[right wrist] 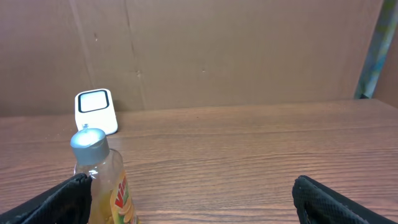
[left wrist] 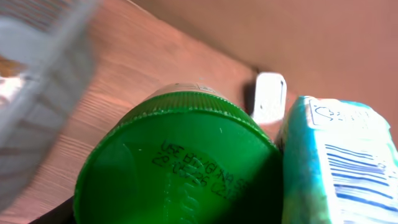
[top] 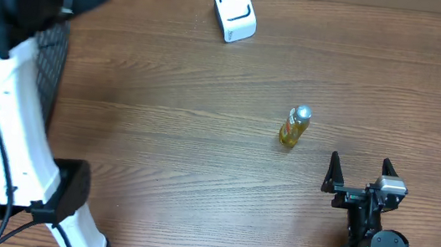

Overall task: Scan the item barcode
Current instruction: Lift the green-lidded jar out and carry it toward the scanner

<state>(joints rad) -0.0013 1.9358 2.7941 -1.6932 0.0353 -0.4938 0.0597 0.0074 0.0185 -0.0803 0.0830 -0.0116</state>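
Right gripper [top: 359, 176] gapes wide, empty, near upright bottle [top: 294, 126] | green-lidded jar [left wrist: 180, 162] fills left wrist view, barcoded packet [left wrist: 348, 168] beside it, scanner [top: 234, 11] beyond | left gripper's hold: cannot tell

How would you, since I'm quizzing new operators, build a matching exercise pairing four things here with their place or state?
1 white rounded scanner
2 clear yellow-liquid bottle with silver cap
3 green round plastic lid
4 right gripper

A open, empty
B far edge of the table
C mid-table, upright
D filling the left wrist view

Pairs: 1-B, 2-C, 3-D, 4-A
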